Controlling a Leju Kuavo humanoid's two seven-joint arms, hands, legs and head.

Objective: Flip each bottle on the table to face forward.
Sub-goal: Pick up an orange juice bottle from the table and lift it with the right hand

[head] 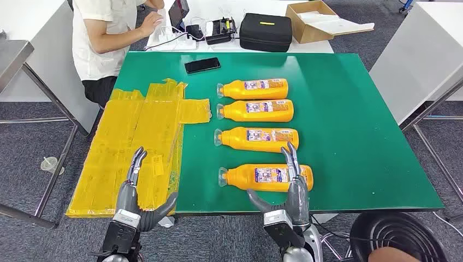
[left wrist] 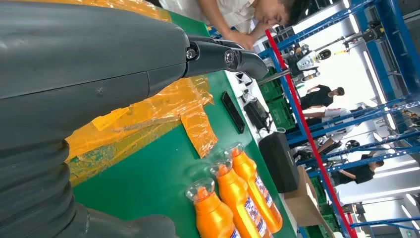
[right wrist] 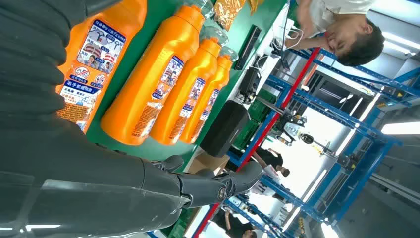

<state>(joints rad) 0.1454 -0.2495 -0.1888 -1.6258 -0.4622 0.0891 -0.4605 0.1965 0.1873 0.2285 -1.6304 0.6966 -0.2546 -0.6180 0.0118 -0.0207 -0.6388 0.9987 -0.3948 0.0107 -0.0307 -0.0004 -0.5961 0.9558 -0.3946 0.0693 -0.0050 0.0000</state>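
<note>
Several orange bottles lie on their sides in a column on the green table [head: 355, 142], clear caps to the left, labels up. The nearest bottle [head: 262, 177] lies by the front edge, then a second bottle [head: 256, 138], a third [head: 255, 109] and the farthest bottle [head: 254, 88]. My right hand [head: 286, 199] hovers open well above the nearest bottle's right end, fingers stretched, thumb out; that bottle [right wrist: 94, 54] lies under it in the right wrist view. My left hand [head: 136, 196] is open above the yellow sheet, holding nothing. The left wrist view shows three bottles [left wrist: 233, 203].
A crumpled yellow plastic sheet [head: 136, 136] covers the table's left part. A black phone [head: 202, 65] lies at the back. A person [head: 109, 33] sits at the far left corner by a white table with a black case [head: 266, 31] and a cardboard box [head: 316, 19].
</note>
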